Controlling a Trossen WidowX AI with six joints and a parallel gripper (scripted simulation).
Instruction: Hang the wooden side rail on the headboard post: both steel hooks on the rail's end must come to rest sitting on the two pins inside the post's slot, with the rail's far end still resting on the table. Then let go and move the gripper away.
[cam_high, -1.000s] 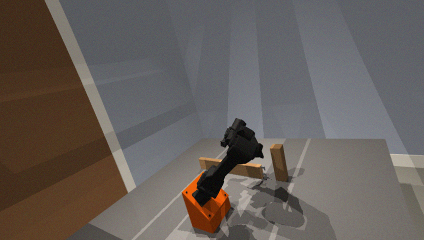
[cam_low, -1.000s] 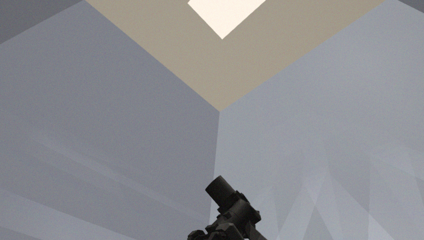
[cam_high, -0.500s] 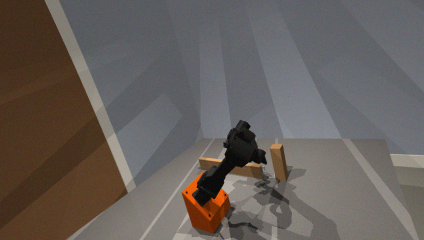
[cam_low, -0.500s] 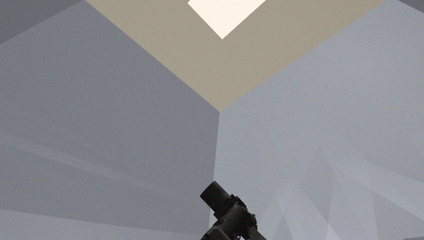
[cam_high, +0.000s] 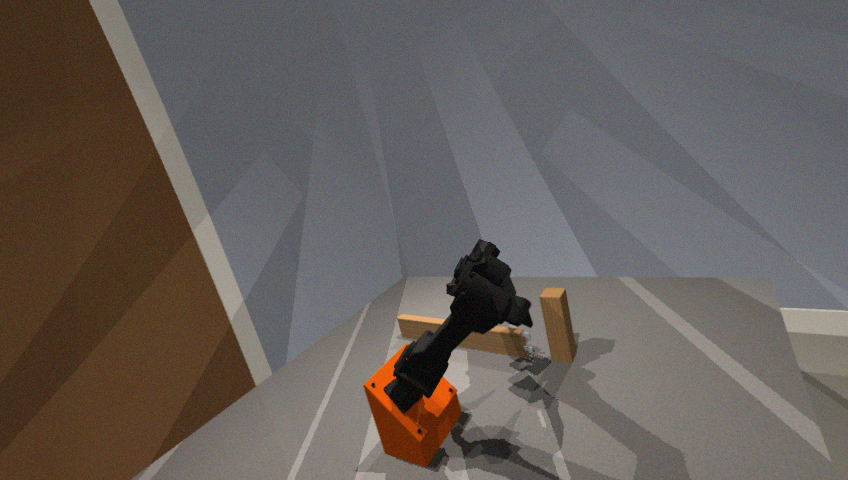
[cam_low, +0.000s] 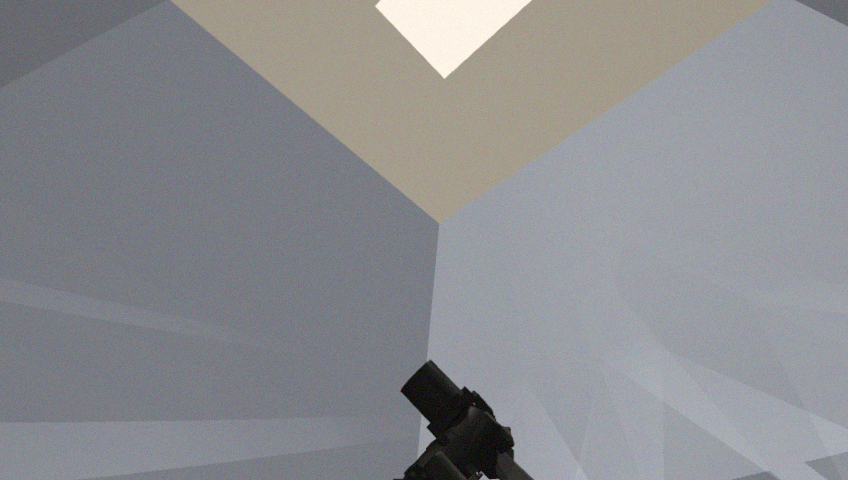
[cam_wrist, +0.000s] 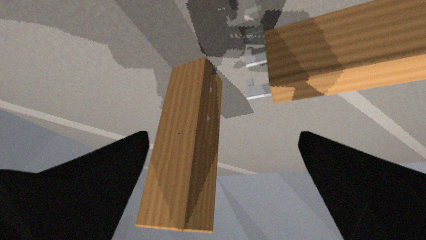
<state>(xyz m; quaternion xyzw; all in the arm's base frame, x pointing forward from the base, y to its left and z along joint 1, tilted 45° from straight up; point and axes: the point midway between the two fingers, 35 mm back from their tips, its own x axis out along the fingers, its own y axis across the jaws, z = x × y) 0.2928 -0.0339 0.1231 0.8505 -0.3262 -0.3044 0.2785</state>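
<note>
The black, tapered fingers stand wide apart and empty, the long wooden side rail (cam_high: 493, 342) (cam_wrist: 350, 50) beyond them on the table, its steel hooks (cam_high: 527, 342) (cam_wrist: 258, 80) apart from the upright wooden headboard post (cam_high: 558, 327) (cam_wrist: 175, 145), so grasping and hanging apparently remain.

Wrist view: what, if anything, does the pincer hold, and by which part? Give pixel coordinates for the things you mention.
Nothing is held. The pincer (cam_wrist: 223, 138) is open, with no part of the rail (cam_high: 493, 343) (cam_wrist: 350, 42) or post (cam_high: 558, 327) (cam_wrist: 175, 150) gripped.
</note>
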